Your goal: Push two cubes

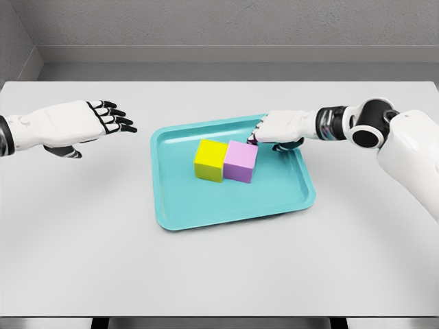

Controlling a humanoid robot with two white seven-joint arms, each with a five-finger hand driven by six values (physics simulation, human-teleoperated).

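I see the yellow cube [210, 160] and pink cube [241, 162] side by side, faces touching, near the middle of the teal tray [206, 216]. Both look plain and matte, with the yellow one on the left. My right robot hand [278, 127] reaches over the tray's far right part, fingers bent down, fingertips at the pink cube's upper right corner, grasping nothing. My left robot hand [103, 118] hovers open over the tabletop [82, 240], well apart from the tray.

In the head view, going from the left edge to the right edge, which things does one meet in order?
left hand → teal tray → yellow cube → pink cube → right hand, its fingertips at the pink cube's far right corner.
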